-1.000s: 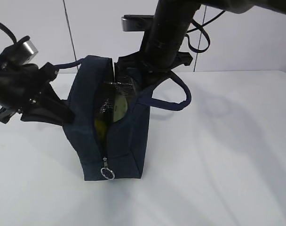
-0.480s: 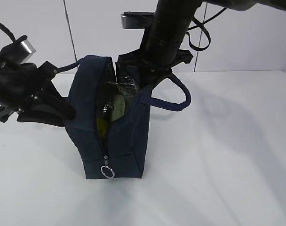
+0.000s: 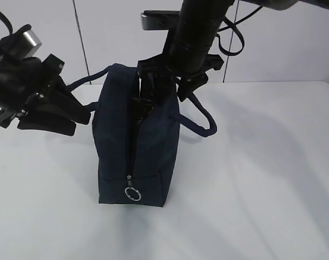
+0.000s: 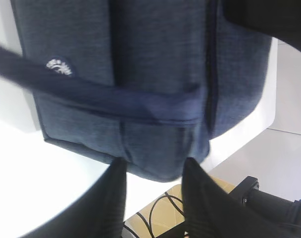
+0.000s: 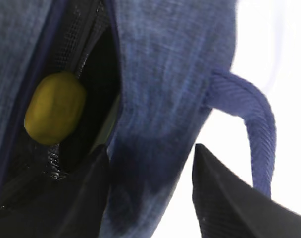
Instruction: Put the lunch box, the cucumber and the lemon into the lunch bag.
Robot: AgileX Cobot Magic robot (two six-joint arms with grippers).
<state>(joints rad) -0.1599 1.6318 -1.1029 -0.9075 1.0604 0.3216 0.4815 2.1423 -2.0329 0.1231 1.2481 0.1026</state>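
We see both grippers spread open: left gripper (image 4: 153,193) beside the lunch bag (image 3: 136,146), right gripper (image 5: 150,193) straddling its wall. Released, the mouth has narrowed; the lemon (image 5: 55,107) sits inside.

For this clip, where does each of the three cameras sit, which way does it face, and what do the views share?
Exterior view: in front of the table, looking down at a slant at the lunch bag; both arms show.
Left wrist view: on the left arm, facing the bag's logo side and a handle; left gripper jaws apart.
Right wrist view: on the right arm, looking into the bag's opening at the lemon; right gripper jaws straddle the bag wall.
Shared: all three show the navy bag.
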